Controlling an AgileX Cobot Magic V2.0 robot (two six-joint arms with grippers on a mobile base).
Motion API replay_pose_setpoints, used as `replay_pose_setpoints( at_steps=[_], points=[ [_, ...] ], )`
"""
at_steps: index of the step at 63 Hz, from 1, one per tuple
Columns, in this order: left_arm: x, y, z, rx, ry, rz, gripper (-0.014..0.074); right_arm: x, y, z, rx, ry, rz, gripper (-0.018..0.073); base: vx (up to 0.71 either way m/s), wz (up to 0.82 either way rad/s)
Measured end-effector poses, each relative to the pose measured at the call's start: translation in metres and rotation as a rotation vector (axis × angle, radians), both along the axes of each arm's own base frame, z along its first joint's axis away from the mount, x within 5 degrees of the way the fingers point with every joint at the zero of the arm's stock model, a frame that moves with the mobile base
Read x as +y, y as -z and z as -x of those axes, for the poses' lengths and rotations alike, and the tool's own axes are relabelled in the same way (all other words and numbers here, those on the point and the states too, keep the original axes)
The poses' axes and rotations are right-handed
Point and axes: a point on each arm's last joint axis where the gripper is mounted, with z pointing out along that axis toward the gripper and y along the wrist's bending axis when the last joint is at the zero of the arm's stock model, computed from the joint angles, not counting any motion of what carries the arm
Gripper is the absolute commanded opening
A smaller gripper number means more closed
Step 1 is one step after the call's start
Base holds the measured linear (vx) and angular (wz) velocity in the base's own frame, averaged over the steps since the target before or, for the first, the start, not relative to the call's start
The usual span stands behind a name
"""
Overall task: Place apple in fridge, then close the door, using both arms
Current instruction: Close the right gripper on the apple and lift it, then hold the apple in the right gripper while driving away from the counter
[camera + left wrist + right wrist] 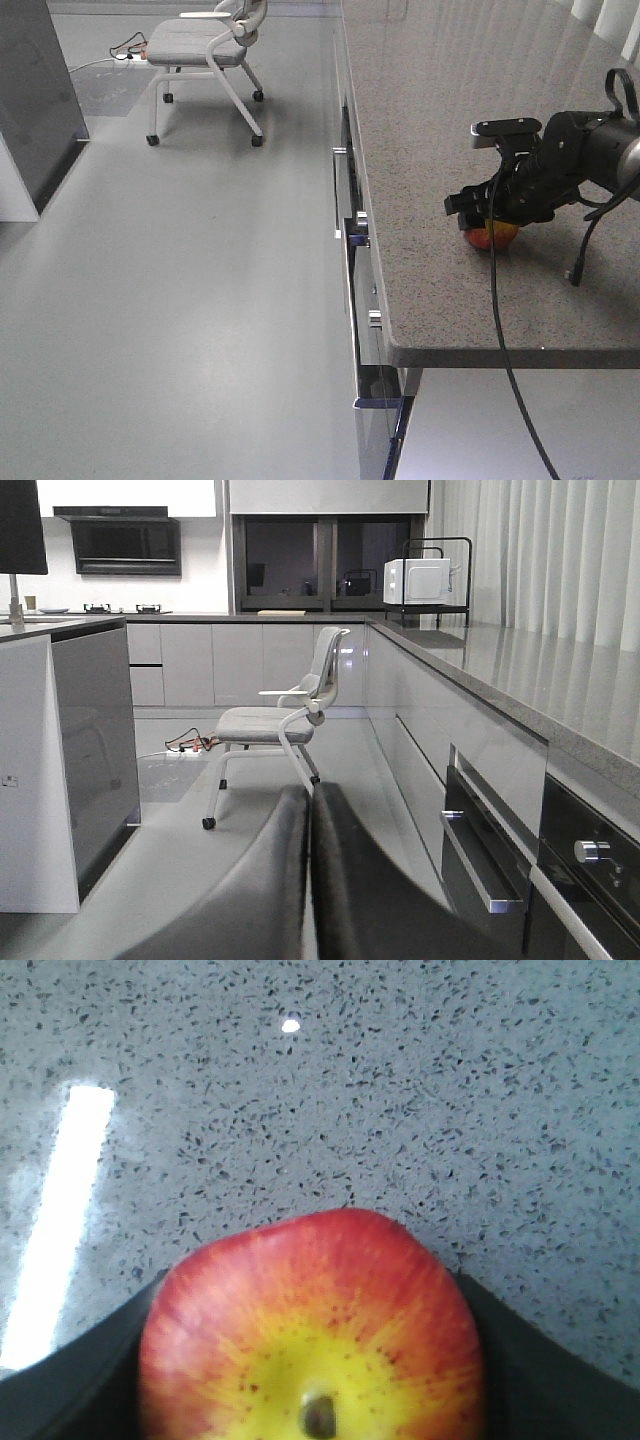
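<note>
The apple (pixel 493 236), red with a yellow patch round its stem dimple, rests on the speckled grey countertop (pixel 450 110) near the front edge. My right gripper (pixel 488 222) comes down over it from the right. In the right wrist view the apple (pixel 310 1350) fills the gap, and a dark finger (pixel 80 1390) is at each side; the right gripper (pixel 312 1282) is still part-open around it. My left gripper (pixel 308 792) is shut on nothing, its fingers pressed together, hanging above the floor and facing the kitchen. The fridge and its door are out of view.
A grey wheeled chair (pixel 205 45) stands on the floor, with cables beside it. Drawer handles (pixel 358 225) jut from the counter's side. A dark-sided island (pixel 90 750) with white panels stands left. A microwave (pixel 417 580) sits on the far counter.
</note>
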Motion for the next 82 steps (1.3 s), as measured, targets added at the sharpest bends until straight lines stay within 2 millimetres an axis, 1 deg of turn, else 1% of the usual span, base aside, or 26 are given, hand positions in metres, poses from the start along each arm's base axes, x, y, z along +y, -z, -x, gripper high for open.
replay_pose_setpoints(
  at_steps=[3, 7, 15, 18, 21, 25, 28, 29, 30, 31, 32, 39, 49, 52, 58, 64, 69, 76, 82],
  points=[
    [0.0, 0.0, 0.0, 0.0, 0.0, 0.0, -0.0006, 0.0, -0.004, 0.001, -0.002, 0.0, 0.0, 0.0391, 0.0, 0.0],
    [0.0, 0.0, 0.0, 0.0, 0.0, 0.0, -0.0006, 0.0, -0.015, 0.004, -0.026, 0.0, -0.004, 0.0394, 0.0, 0.0],
    [0.0, 0.0, 0.0, 0.0, 0.0, 0.0, -0.0006, 0.0, -0.05, 0.016, -0.08, 0.004, -0.023, 0.0402, 0.0, 0.0],
    [0.0, 0.0, 0.0, 0.0, 0.0, 0.0, -0.0006, 0.001, -0.062, 0.024, -0.101, 0.002, -0.035, 0.0402, 0.0, 0.0],
    [0.0, 0.0, 0.0, 0.0, 0.0, 0.0, -0.0006, 0.004, -0.074, 0.036, -0.121, -0.008, -0.052, 0.0402, 0.0, 0.0],
    [0.0, 0.0, 0.0, 0.0, 0.0, 0.0, -0.0006, 0.006, -0.082, 0.05, -0.138, -0.029, -0.062, 0.0402, 0.0, 0.0],
    [0.0, 0.0, 0.0, 0.0, 0.0, 0.0, -0.0006, 0.01, -0.087, 0.064, -0.155, -0.05, -0.07, 0.0402, 0.0, 0.0],
    [0.0, 0.0, 0.0, 0.0, 0.0, 0.0, -0.0006, 0.011, -0.086, 0.069, -0.151, -0.055, -0.073, 0.0402, 0.0, 0.0],
    [0.0, 0.0, 0.0, 0.0, 0.0, 0.0, -0.0006, 0.013, -0.091, 0.075, -0.165, -0.064, -0.078, 0.0402, 0.0, 0.0],
    [0.0, 0.0, 0.0, 0.0, 0.0, 0.0, -0.0006, 0.015, -0.09, 0.08, -0.162, -0.069, -0.082, 0.0402, 0.0, 0.0],
    [0.0, 0.0, 0.0, 0.0, 0.0, 0.0, -0.0006, 0.016, -0.094, 0.086, -0.175, -0.075, -0.085, 0.0402, 0.0, 0.0],
    [0.0, 0.0, 0.0, 0.0, 0.0, 0.0, -0.0006, 0.029, -0.105, 0.123, -0.212, -0.133, -0.106, 0.0402, 0.0, 0.0],
    [0.0, 0.0, 0.0, 0.0, 0.0, 0.0, -0.0006, 0.05, -0.12, 0.185, -0.266, -0.247, -0.117, 0.0402, 0.0, 0.0],
    [0.0, 0.0, 0.0, 0.0, 0.0, 0.0, -0.0006, 0.054, -0.123, 0.2, -0.282, -0.278, -0.123, 0.0402, 0.0, 0.0],
    [0.0, 0.0, 0.0, 0.0, 0.0, 0.0, -0.0006, 0.06, -0.13, 0.236, -0.326, -0.343, -0.147, 0.0402, 0.0, 0.0],
    [0.0, 0.0, 0.0, 0.0, 0.0, 0.0, -0.0006, 0.061, -0.134, 0.27, -0.365, -0.396, -0.182, 0.0402, 0.0, 0.0],
    [0.0, 0.0, 0.0, 0.0, 0.0, 0.0, -0.0006, 0.059, -0.135, 0.294, -0.38, -0.428, -0.207, 0.0402, 0.0, 0.0],
    [0.0, 0.0, 0.0, 0.0, 0.0, 0.0, -0.0006, 0.051, -0.133, 0.322, -0.386, -0.453, -0.234, 0.0402, 0.0, 0.0],
    [0.0, 0.0, 0.0, 0.0, 0.0, 0.0, -0.0006, 0.044, -0.128, 0.345, -0.378, -0.467, -0.254, 0.0402, 0.0, 0.0]
  ],
)
